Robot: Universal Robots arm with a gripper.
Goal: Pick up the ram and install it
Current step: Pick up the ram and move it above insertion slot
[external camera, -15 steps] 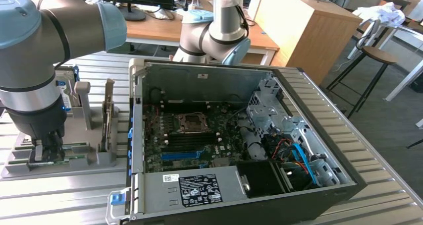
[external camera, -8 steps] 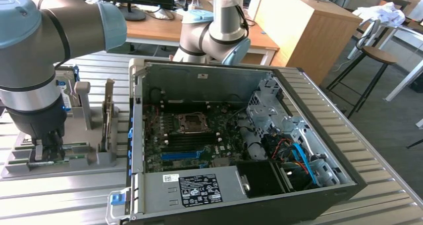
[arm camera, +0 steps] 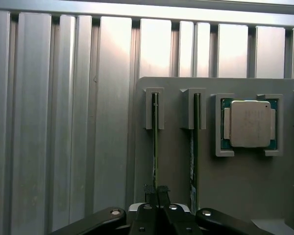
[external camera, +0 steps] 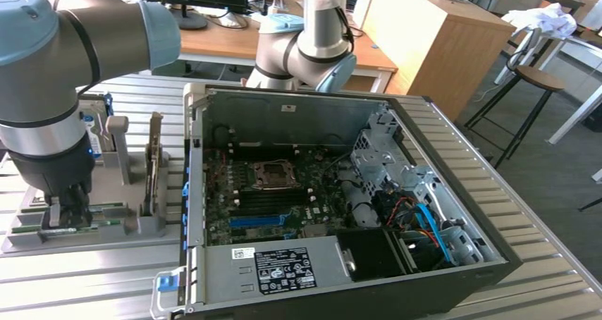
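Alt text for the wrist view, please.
The gripper is shut on the edge of a ram stick standing in a slot of a grey holder. A second stick stands in the neighbouring slot, a processor chip lies in a recess beside it.

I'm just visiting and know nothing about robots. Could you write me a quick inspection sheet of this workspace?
Surface: ribbed metal table.
Job's things: ram standing on edge in the grey holder, with a second stick beside it; open computer case next to the holder.
Clutter: processor chip and upright expansion card, both in the holder.
Grippers: end effector shut on the ram's edge.
Cables: blue cable inside the case.
Surroundings: wooden desk, stool.
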